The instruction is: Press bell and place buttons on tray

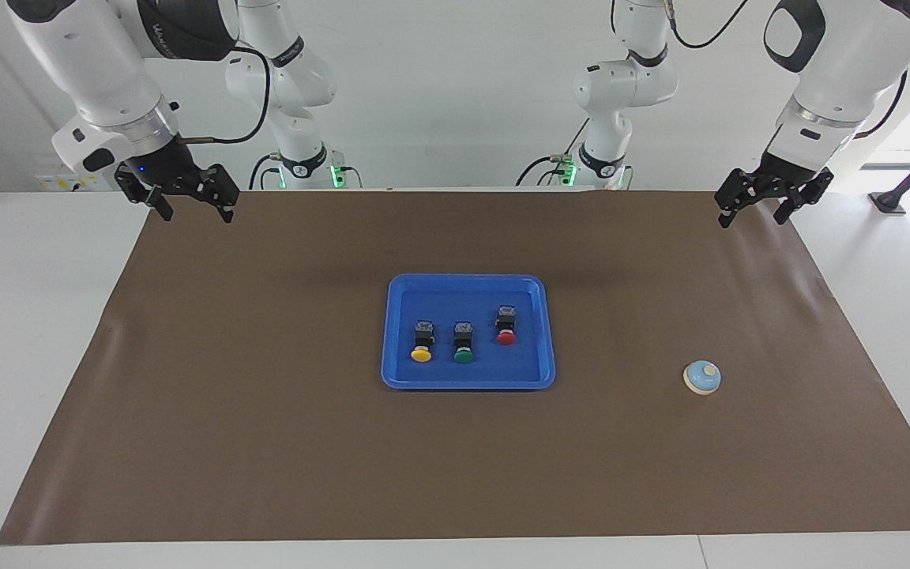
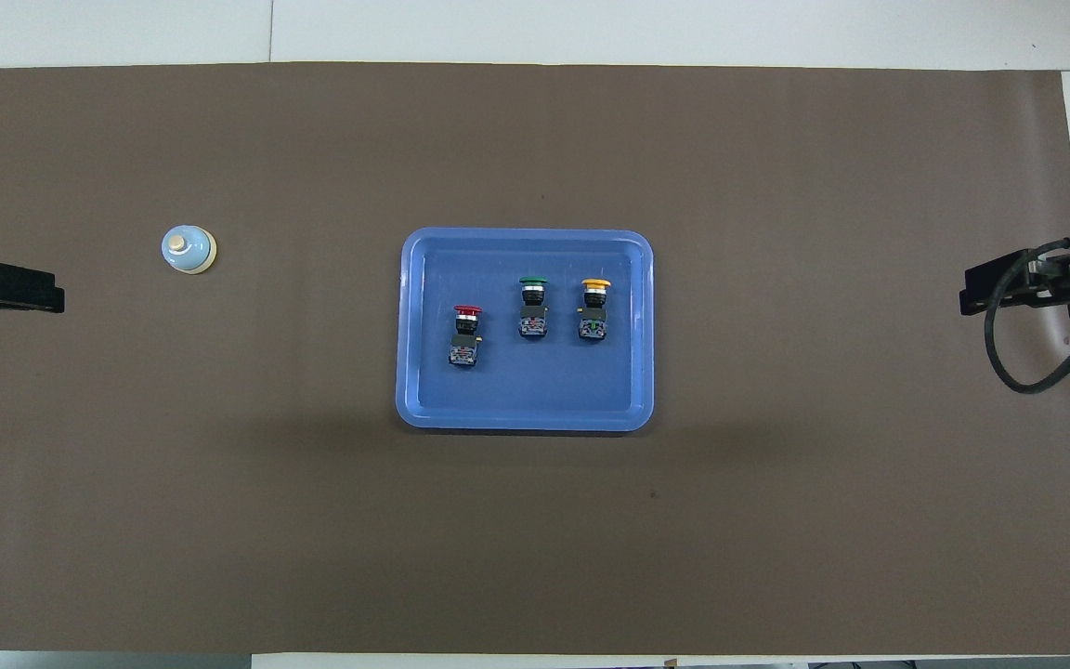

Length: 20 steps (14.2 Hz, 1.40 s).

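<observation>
At the middle of the brown mat [image 1: 265,442] sits the blue tray [image 1: 400,378], and all three buttons lie inside it. Reading the overhead view as a clock face with the tray's centre as the hub, the red button [image 2: 465,333] lies at about nine o'clock, the green button [image 2: 532,306] at about twelve, and the yellow button [image 2: 594,308] at about two, caps pointing away from the robots.

Out toward the left arm's end of the mat stands the bell [image 1: 702,377], alone and untouched, at roughly nine o'clock from the tray overhead.

Up goes the attention to the left gripper [image 1: 764,205]: it hangs in the air over the middle of the mat's left end as seen overhead, fingers spread wide, nothing between them, well apart from the bell.

The right gripper [image 1: 189,203] hovers over the middle of the mat's other end, jaws parted and empty, well clear of tray and buttons alike.
</observation>
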Tool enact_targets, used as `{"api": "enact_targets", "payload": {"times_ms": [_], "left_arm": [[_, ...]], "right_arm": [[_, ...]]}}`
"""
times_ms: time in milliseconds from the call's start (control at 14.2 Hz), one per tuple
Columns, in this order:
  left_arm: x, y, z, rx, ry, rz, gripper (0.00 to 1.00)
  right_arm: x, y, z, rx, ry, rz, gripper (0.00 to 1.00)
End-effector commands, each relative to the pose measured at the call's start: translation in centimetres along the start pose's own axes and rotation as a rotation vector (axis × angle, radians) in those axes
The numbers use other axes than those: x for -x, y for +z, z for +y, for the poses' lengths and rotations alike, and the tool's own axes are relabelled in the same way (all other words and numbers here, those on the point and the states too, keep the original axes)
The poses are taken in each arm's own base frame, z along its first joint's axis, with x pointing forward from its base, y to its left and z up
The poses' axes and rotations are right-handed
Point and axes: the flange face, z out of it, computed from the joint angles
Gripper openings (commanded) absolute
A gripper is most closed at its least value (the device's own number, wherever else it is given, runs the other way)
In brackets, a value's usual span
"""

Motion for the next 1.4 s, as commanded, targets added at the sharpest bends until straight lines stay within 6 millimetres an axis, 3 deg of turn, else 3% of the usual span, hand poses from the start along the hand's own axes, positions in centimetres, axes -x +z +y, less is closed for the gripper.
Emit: {"api": "enact_targets", "payload": {"times_ms": [0,492,843,1334], "left_arm": [[0.1,-1.2,0.0,-0.005,-0.016,0.002,1.0],[-1.2,-3.9,-0.7,0.016,-0.027,-0.003,1.0],[-1.1,-4.2,0.9,0.027,0.002,-0.012,1.0],[-0.5,-4.1,1.0,0.029,0.01,-0.039,1.0]], "right_arm": [[0.3,0.1,0.1,0.0,-0.009,0.009,1.0],[0.3,0.0,0.1,0.0,-0.009,0.01,1.0],[0.3,0.0,0.1,0.0,-0.009,0.01,1.0],[0.3,0.0,0.1,0.0,-0.009,0.01,1.0]]}}
